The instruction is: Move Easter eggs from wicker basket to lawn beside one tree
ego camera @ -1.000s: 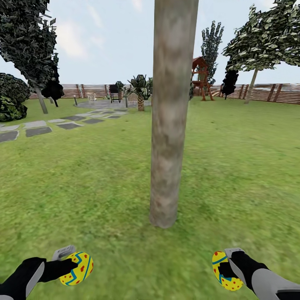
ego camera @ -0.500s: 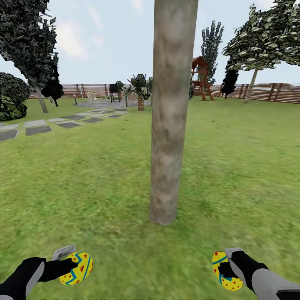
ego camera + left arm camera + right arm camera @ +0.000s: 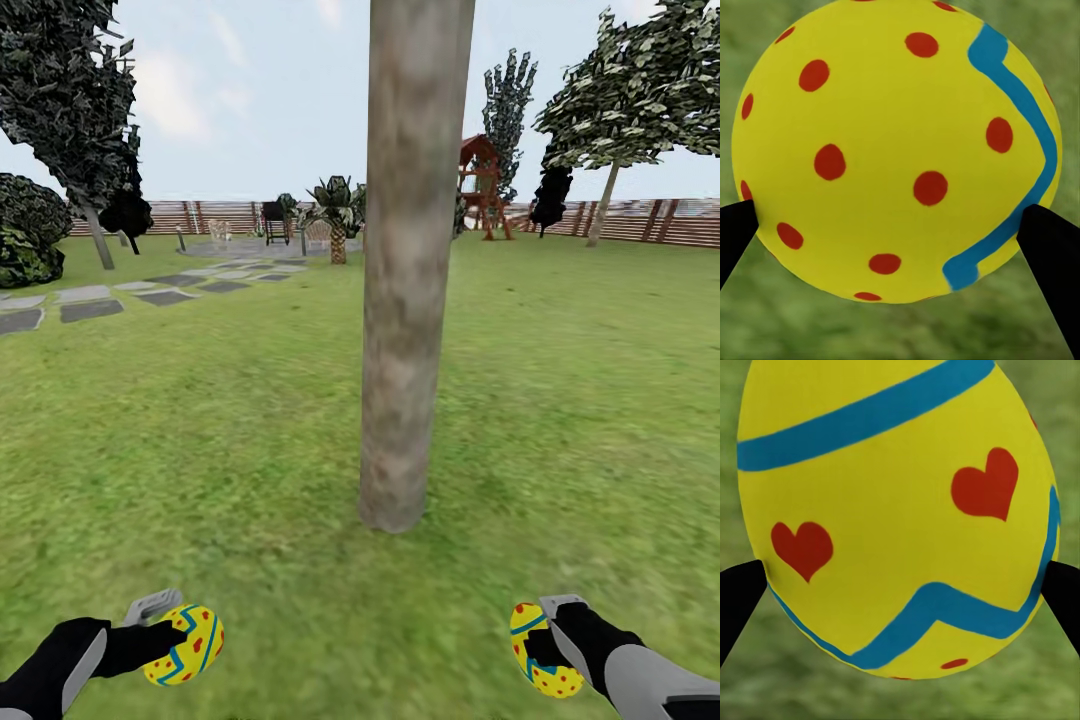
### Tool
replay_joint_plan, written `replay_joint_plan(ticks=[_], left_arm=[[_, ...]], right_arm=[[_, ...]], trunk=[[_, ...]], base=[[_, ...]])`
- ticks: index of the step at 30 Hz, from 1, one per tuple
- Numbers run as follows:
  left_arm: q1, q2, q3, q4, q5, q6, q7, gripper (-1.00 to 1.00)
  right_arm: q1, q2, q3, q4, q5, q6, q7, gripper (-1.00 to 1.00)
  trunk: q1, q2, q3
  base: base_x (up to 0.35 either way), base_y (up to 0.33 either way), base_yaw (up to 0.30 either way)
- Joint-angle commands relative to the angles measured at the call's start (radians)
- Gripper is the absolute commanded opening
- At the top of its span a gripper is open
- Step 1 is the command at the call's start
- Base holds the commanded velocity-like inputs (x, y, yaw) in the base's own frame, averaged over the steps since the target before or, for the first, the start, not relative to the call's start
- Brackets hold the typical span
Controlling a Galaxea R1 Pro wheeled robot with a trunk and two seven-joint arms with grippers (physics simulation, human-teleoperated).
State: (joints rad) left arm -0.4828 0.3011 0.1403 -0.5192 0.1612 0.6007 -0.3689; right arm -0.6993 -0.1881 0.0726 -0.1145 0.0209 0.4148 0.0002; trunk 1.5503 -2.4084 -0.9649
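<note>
A grey-brown tree trunk (image 3: 405, 270) rises from the lawn (image 3: 250, 430) straight ahead, its base a short way beyond both arms. My left gripper (image 3: 178, 640) is shut on a yellow Easter egg (image 3: 186, 645) with blue zigzags and red dots, low at the left. The left wrist view has that egg (image 3: 896, 150) pinched between two black fingers (image 3: 1050, 255) above grass. My right gripper (image 3: 545, 640) is shut on a second yellow Easter egg (image 3: 538, 650), seen close in the right wrist view (image 3: 900, 517) with blue bands and red hearts. The wicker basket is out of view.
Grey stepping stones (image 3: 90, 305) run across the grass at the left toward a far patio with a palm-like plant (image 3: 338, 215). A brown slatted fence (image 3: 640, 222) closes the back. Other trees (image 3: 620, 110) and a red play frame (image 3: 482, 185) stand far off.
The view has drifted slightly back from the trunk: its base sits slightly higher in the picture than a second ago. Both grippers hold their eggs as before.
</note>
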Motion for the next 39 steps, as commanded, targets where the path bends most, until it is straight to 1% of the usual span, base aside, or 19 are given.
replay_joint_plan(ticks=[1,13,39], left_arm=[[0.0,0.0,0.004,0.0,0.006,0.008,-0.001,-1.0],[0.0,0.0,0.004,0.004,0.006,0.008,-0.002,-1.0],[0.0,-0.003,0.004,0.004,0.006,0.008,-0.001,-1.0]], right_arm=[[0.0,0.0,0.007,-0.002,0.002,0.006,0.0,-1.0],[0.0,0.002,0.009,-0.001,0.003,0.006,0.0,-1.0],[0.0,0.002,0.009,0.0,0.004,0.006,0.001,-1.0]], trunk=[[0.004,-0.008,-0.004],[0.05,-0.092,-0.042],[0.061,-0.098,-0.142]], base=[[0.0,0.0,0.0],[0.0,0.0,0.0],[0.0,0.0,0.0]])
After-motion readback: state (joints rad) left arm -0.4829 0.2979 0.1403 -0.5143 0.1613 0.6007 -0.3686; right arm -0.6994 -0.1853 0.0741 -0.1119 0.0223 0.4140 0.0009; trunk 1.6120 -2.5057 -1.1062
